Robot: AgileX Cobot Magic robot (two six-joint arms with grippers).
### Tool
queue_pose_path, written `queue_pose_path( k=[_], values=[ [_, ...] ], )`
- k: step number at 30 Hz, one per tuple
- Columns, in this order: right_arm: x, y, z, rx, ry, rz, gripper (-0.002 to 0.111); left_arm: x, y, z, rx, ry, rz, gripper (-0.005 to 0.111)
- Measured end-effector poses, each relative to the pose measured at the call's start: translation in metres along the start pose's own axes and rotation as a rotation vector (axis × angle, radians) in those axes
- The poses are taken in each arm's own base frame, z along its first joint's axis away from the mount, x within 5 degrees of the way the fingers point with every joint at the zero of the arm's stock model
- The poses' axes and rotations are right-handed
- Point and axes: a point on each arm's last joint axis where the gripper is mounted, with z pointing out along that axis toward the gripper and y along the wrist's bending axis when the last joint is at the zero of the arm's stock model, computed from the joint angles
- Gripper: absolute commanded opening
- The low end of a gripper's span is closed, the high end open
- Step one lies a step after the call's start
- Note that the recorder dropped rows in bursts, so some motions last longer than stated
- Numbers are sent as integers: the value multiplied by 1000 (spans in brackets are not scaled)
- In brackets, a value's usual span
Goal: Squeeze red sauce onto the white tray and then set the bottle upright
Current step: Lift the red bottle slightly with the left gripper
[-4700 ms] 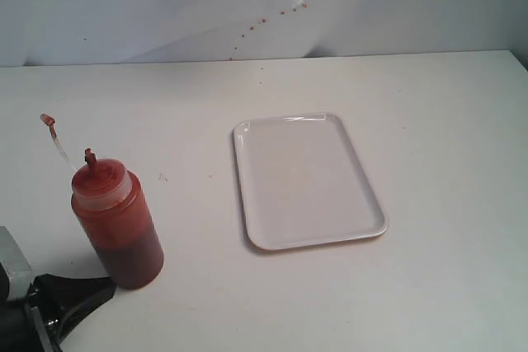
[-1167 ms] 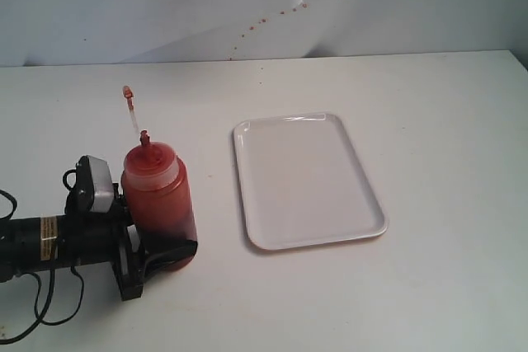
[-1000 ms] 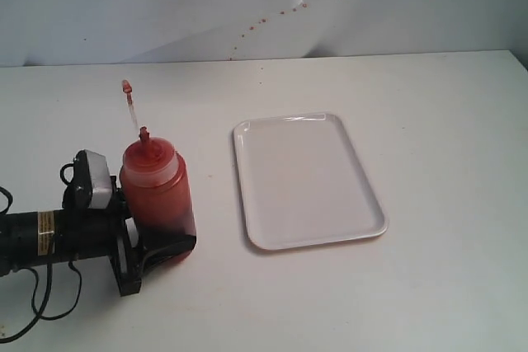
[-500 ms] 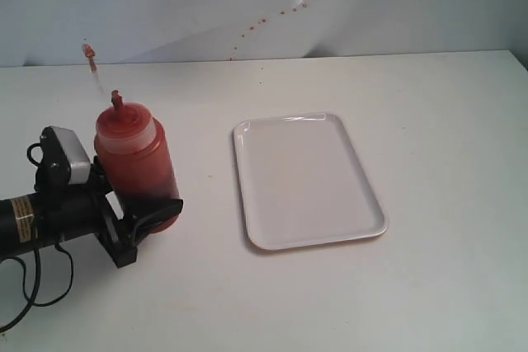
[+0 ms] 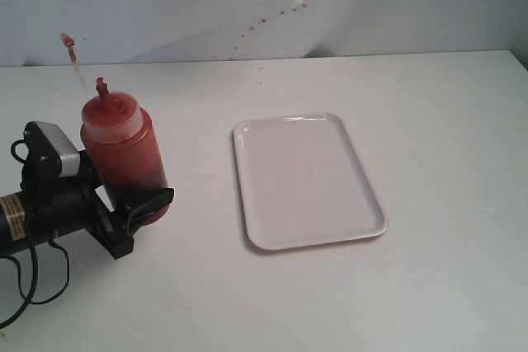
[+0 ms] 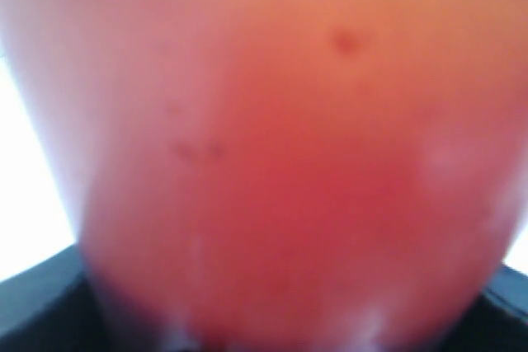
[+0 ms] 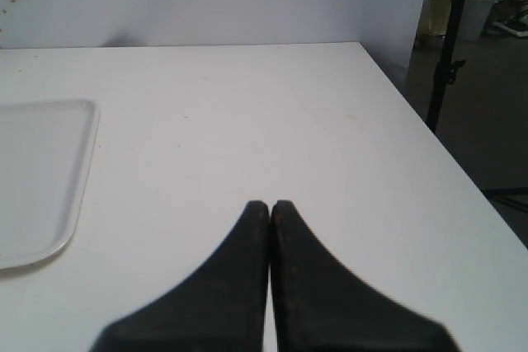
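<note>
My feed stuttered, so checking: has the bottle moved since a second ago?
Yes. The bottle, held by the left gripper, has shifted left and upward in the exterior view, farther from the white tray, which has stayed put.

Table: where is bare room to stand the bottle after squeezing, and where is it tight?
Bare table lies between the bottle and the tray, right of the tray out to the table's edge, and behind the tray up to the wall. It is crowded at the front left, where the left tool grips the bottle.
</note>
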Motion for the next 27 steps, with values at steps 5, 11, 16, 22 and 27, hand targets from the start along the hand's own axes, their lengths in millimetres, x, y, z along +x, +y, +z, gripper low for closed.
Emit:
queue_pose_path(
  k=[5,11,16,22,27],
  values=[
    [0,0,0,-1,0,2,0,0,0,0,0,0,0,0],
    [0,0,0,-1,0,2,0,0,0,0,0,0,0,0],
    [-1,-1,0,8,-16,-23,0,0,0,0,0,0,0,0],
    [-17,2,-2,-39,-187,154,0,0,0,0,0,0,0,0],
    [-27,1,-4,-77,-299,398,0,0,0,0,0,0,0,0]
  ],
)
